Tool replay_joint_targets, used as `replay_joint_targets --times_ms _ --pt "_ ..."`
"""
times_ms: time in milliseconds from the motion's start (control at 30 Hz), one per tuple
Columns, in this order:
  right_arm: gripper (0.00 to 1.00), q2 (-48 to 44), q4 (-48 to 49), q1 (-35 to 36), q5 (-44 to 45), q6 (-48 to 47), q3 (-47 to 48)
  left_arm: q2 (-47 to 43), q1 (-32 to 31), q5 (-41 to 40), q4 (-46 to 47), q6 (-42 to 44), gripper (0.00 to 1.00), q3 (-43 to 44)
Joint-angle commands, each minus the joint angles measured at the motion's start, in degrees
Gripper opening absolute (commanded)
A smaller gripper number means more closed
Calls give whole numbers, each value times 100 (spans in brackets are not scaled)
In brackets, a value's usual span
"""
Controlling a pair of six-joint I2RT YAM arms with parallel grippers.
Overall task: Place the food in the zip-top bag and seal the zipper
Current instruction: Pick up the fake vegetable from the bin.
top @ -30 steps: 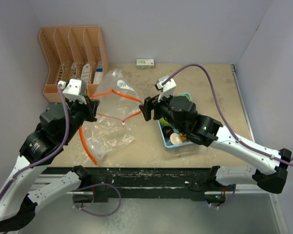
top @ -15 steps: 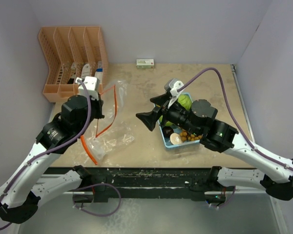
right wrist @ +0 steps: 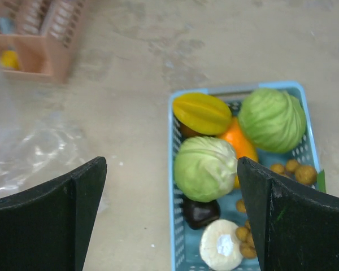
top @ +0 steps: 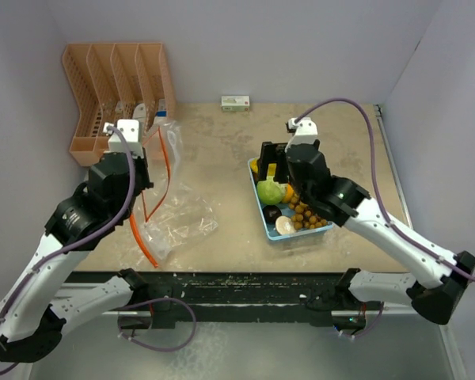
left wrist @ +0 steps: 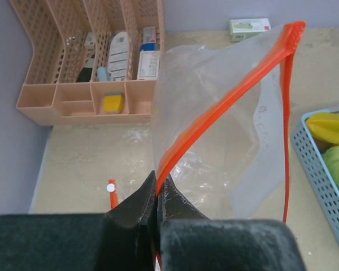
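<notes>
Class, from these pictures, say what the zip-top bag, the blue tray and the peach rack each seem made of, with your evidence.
Zip-top bag: thin clear plastic film, glossy; it crinkles and shows the table through. Blue tray: likely rigid moulded plastic, matte, with a mesh wall. Peach rack: probably moulded plastic too, lattice sides.

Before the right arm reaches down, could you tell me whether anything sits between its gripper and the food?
Nothing visible does. The right gripper hangs open above the tray, and the food lies uncovered in it, with only clear air between.
</notes>
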Motion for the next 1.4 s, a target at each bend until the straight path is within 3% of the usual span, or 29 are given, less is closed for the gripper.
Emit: replay_joint_targets --times_ms 0,367,567,1200,1267,1367 --pt "100 614 -631 -560 -198 609 90 505 23 -420 -170 -118 0 198" --pt "100 1399 -49 -1143 -895 843 -504 1357 23 777 1369 -559 0 -840" --pt "100 1754 293 -1223 -1240 946 -778 1535 27 989 2041 -631 0 -1409" --pt "99 2419 496 -1237 -1185 1278 -1079 1330 26 1196 2328 -679 0 -1701" --pt "91 2384 490 -1238 -1171 1281 -1079 1293 23 1198 2320 -677 0 -1705" --pt "66 2182 401 -1238 -1079 1280 -1080 1243 25 1198 2310 -678 0 -1706"
